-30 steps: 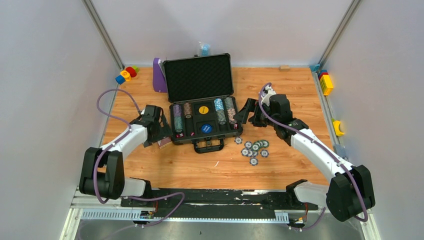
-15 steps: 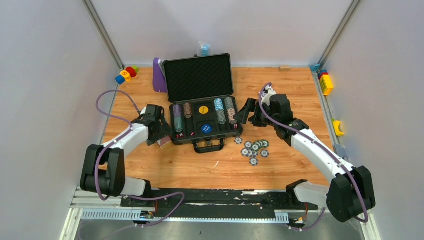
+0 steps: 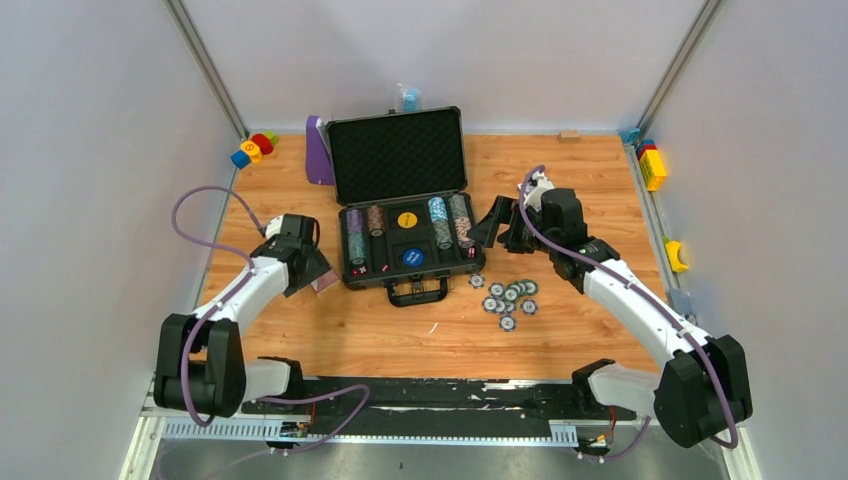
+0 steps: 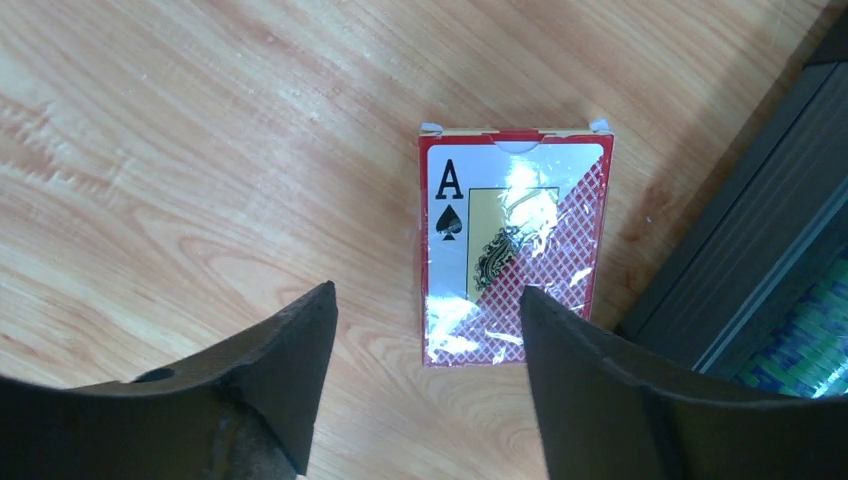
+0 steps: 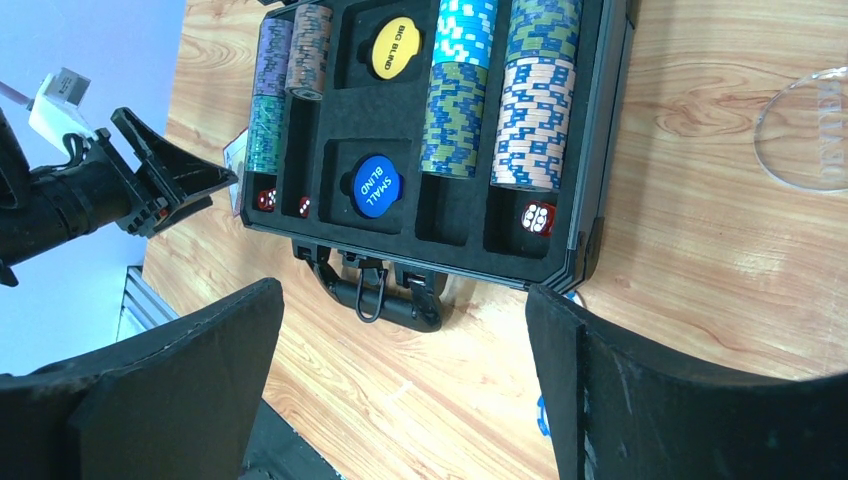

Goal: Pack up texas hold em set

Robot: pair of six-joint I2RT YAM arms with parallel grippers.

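Partly packed: chip rows are in, while a deck and a scatter of chips are still out.

The case (image 3: 398,155) lies open mid-counter, its foam slots holding the chip rows (image 5: 455,95), the yellow and blue blind buttons (image 5: 375,185) and red dice (image 5: 537,218). My left tool (image 4: 425,295) hangs over the card deck (image 4: 510,250), which lies flat on the counter (image 3: 400,330) just left of the case; the jaws stand apart on either side of its near end and hold nothing. My right tool (image 5: 402,290) is wide open and empty beside the case's right edge. I judge that what is left is the deck, the loose chips (image 3: 510,295) near the case's front right corner, a clear disc (image 5: 810,130) and closing the lid.
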